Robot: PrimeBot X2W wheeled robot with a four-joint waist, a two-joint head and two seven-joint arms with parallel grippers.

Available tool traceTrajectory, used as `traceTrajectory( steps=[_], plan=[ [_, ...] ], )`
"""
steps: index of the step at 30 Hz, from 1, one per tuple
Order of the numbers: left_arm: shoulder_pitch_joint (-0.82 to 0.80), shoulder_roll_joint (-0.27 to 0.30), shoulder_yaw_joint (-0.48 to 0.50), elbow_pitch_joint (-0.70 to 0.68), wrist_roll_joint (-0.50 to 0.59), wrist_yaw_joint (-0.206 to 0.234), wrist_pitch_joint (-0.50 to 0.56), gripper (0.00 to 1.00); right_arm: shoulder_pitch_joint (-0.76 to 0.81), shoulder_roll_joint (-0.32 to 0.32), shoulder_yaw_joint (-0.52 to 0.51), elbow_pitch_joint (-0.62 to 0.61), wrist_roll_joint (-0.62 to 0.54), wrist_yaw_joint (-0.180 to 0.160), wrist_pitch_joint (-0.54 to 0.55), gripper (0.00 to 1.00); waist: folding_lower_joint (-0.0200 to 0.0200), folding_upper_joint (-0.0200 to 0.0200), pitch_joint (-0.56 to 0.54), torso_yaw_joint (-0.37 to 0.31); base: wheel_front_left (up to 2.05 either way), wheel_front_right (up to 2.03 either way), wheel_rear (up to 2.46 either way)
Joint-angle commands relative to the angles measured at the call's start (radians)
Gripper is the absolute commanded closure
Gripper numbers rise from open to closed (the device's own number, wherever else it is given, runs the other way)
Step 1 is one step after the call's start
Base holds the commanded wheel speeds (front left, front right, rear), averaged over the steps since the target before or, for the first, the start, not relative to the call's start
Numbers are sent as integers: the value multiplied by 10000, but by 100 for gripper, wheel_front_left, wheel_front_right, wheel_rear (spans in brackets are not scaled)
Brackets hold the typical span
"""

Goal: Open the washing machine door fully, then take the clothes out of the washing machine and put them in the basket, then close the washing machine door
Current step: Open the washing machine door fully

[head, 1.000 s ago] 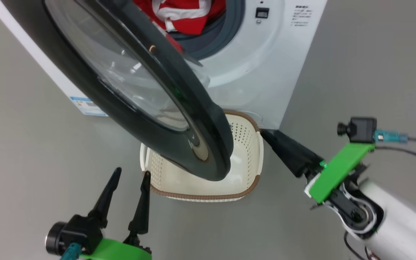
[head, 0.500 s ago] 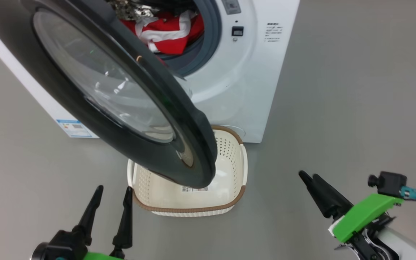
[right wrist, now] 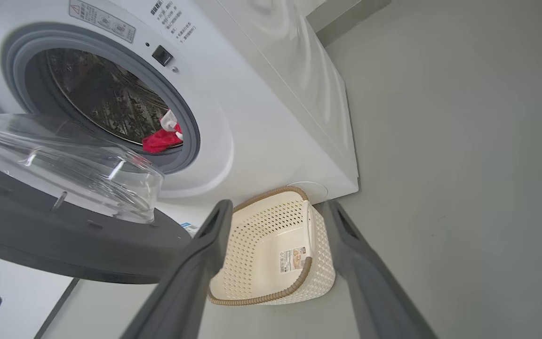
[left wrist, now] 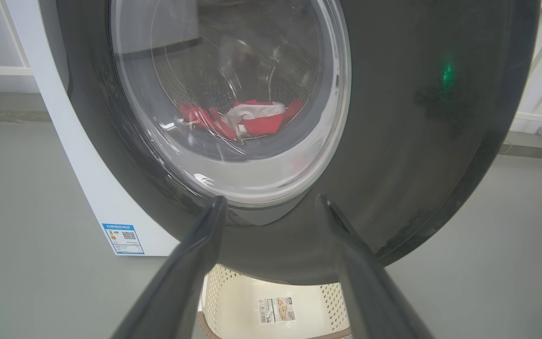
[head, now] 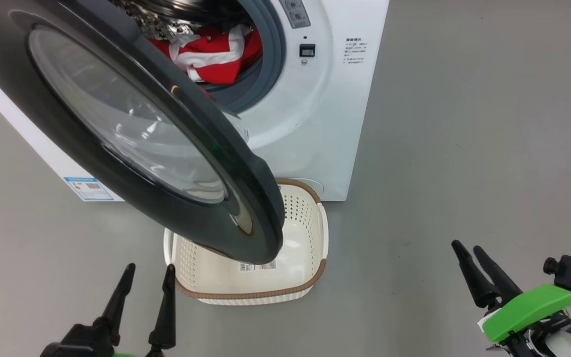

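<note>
The washing machine door point(head: 132, 129), large and round with a glossy black rim and a bulging clear glass window, stands partly open on the big white front-loading washing machine point(head: 325, 114), its free edge above the small cream perforated plastic basket point(head: 310, 223).

Hinged on the robot's left, it slants out toward the robot. The left gripper point(head: 149, 270), fingers apart and empty, is nearer and faces its outer side; the right gripper point(head: 466, 246), also spread and empty, sits well off toward the inner side. One door, one basket, two grippers; the red-and-white clothes point(head: 211, 54) lie inside the machine, their number unclear.
</note>
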State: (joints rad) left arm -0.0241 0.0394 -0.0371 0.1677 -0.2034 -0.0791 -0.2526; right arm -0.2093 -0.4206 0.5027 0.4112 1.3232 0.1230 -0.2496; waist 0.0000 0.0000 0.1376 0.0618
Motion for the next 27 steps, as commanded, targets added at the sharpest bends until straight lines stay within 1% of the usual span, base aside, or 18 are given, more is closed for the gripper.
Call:
traceTrajectory(
  steps=[1,3,8,10,11,13,21,25,27],
  plan=[
    [-71,108,361,-211,-23,-30,-92,0,243,-79,-159,-152,-500,77,-120,0,0,0,-8,-4,0,0,0],
    [-54,108,403,-219,-42,-28,-92,0,433,99,-606,-184,-1128,77,-120,0,0,0,1,-27,0,0,0],
    [-63,108,472,-212,-40,-45,-92,0,835,388,-1598,-193,-3423,77,-121,0,0,0,26,-63,0,0,0],
    [-61,108,500,-212,-35,-52,-92,0,1005,610,-1986,-245,-4127,77,-121,0,0,0,22,-74,0,0,0],
    [-56,108,533,-206,-31,-65,-92,0,1166,811,-2419,-349,-4765,77,-121,0,0,0,13,-73,0,0,0],
    [-47,108,553,-210,-29,-73,-92,0,1326,981,-2769,-509,-5433,77,-121,0,0,0,7,-68,0,0,0],
    [-65,108,571,-306,0,-49,-92,0,1939,1950,-4476,-1556,-7197,77,-121,0,0,0,-15,-23,0,0,0],
    [-86,108,520,-396,60,-43,-92,0,2244,2325,-5053,-2106,-7779,77,-122,0,0,0,-5,32,0,0,0],
    [-88,108,500,-437,77,-41,-92,0,2431,2410,-5212,-2213,-8115,77,-122,0,0,0,-14,61,0,0,0]
  ],
)
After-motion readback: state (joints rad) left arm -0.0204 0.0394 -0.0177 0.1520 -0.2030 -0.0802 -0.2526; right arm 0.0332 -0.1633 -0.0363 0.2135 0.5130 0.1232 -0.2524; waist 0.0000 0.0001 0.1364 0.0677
